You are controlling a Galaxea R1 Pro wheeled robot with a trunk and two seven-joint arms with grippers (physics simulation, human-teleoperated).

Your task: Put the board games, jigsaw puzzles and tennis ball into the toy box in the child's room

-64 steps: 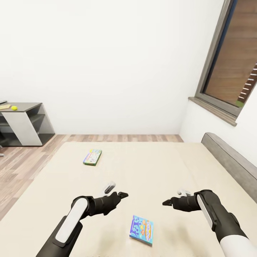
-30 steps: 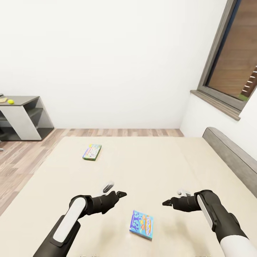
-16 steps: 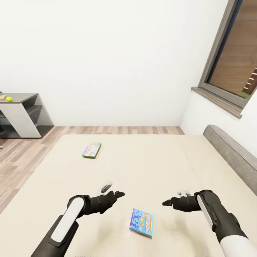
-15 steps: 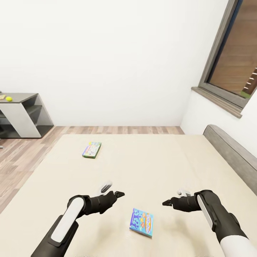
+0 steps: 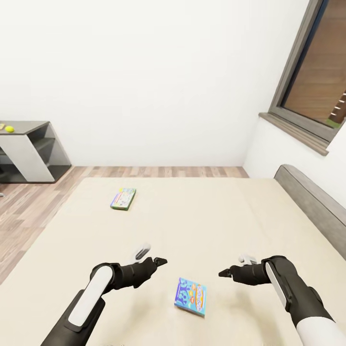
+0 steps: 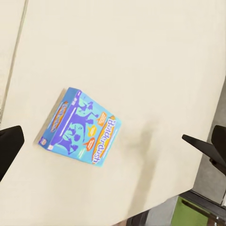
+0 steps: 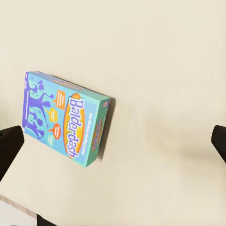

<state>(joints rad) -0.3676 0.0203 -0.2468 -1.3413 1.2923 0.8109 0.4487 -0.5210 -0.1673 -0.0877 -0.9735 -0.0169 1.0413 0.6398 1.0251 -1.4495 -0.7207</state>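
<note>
Right, both arms are stretched out over the bed [image 5: 206, 216], low in the head frame. The left gripper [image 5: 150, 258] and right gripper [image 5: 234, 267] each have their fingers wide apart and hold nothing. The blue Balderdash box [image 5: 191, 296] lies flat on the beige cover at bottom centre, between the two grippers and a little nearer the robot. Both wrist views look down on it [image 6: 79, 127] [image 7: 65, 123], so my read is that the arms are posed either side to line up a pick. The green-edged game box [image 5: 123, 198] lies flat further up the bed, left of centre, well apart from both grippers. The tennis ball [image 5: 9, 129] sits on the dark side table [image 5: 29, 127] at the far left edge, next to a small yellow thing too tiny to identify.
</note>
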